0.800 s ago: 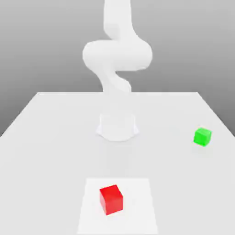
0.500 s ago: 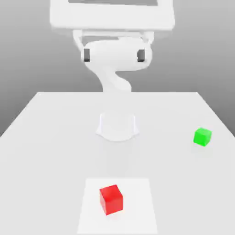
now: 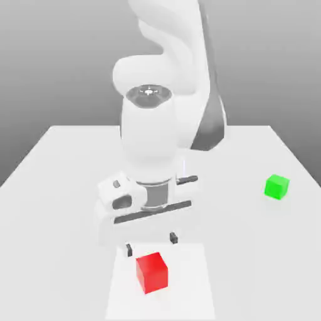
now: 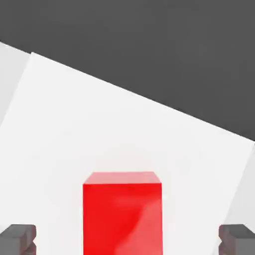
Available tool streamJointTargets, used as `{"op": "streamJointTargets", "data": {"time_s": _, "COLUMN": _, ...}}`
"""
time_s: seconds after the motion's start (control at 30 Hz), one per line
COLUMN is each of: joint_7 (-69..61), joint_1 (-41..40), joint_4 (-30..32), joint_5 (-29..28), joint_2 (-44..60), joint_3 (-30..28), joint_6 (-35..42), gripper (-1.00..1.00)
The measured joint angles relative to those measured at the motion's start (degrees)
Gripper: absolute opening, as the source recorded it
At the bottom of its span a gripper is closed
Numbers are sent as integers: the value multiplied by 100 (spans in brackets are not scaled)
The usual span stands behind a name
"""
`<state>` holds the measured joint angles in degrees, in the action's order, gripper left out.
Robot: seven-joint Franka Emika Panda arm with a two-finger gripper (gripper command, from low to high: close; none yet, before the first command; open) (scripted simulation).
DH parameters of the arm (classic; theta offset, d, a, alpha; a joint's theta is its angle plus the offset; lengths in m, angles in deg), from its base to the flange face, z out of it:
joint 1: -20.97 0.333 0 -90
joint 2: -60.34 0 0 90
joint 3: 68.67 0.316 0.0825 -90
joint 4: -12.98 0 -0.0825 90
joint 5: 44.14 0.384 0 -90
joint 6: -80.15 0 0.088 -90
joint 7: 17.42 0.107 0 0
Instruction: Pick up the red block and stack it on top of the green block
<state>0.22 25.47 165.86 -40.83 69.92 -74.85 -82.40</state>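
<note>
- Item: red block (image 3: 152,272), a plain bright-red cube. It rests on a paler square patch (image 3: 188,294) of the surface (image 3: 63,182), toward the near edge in the exterior view. It stands flat, with nothing touching it.
- Item: green block (image 3: 276,187), a plain bright-green cube. It sits alone on the surface at the exterior view's right, well apart from the red block and farther from the camera.
- Item: gripper (image 3: 151,244) on the white Panda arm (image 3: 157,138). It points down at the surface. Its jaws are spread wide and grasp nothing. In the exterior view the dark fingertips (image 3: 129,249) hang just above and slightly behind the red block's top face.
- Hand view: the red block (image 4: 122,211) lies between the two dark fingertips (image 4: 18,238), with clear gaps on both sides. It looks roughly centred between them.
- Step in hand, as judged: the approach to the pick. The red block is not yet grasped and the stacking has not begun.
- Next move, as judged: a straight descent until the fingertips straddle the cube's side faces. After that the jaws must clench on it squarely. Then comes a lift and a carry toward the green block at the exterior view's right.
- Caution: the cube's faces are smooth, so an off-centre squeeze could twist the cube.
</note>
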Motion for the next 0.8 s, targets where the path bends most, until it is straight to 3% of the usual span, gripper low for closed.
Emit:
{"op": "streamJointTargets", "data": {"time_s": 0.07, "joint_7": -112, "joint_1": -89, "joint_4": -54, "joint_5": 138, "joint_2": 415, "joint_3": 119, "joint_6": -347, "gripper": 0}}
{"op": "streamJointTargets", "data": {"time_s": 0.1, "joint_7": -152, "joint_1": -143, "joint_4": -83, "joint_5": 193, "joint_2": 610, "joint_3": 186, "joint_6": -509, "gripper": -100}}
{"op": "streamJointTargets", "data": {"time_s": 0.33, "joint_7": -152, "joint_1": -169, "joint_4": -88, "joint_5": 193, "joint_2": 653, "joint_3": 212, "joint_6": -541, "gripper": -100}}
{"op": "streamJointTargets", "data": {"time_s": 0.53, "joint_7": 57, "joint_1": -59, "joint_4": 82, "joint_5": -162, "joint_2": -410, "joint_3": 118, "joint_6": 345, "gripper": -100}}
{"op": "streamJointTargets", "data": {"time_s": 0.8, "joint_7": -1787, "joint_1": 1987, "joint_4": 452, "joint_5": 278, "joint_2": -1123, "joint_3": 1188, "joint_6": 660, "gripper": -100}}
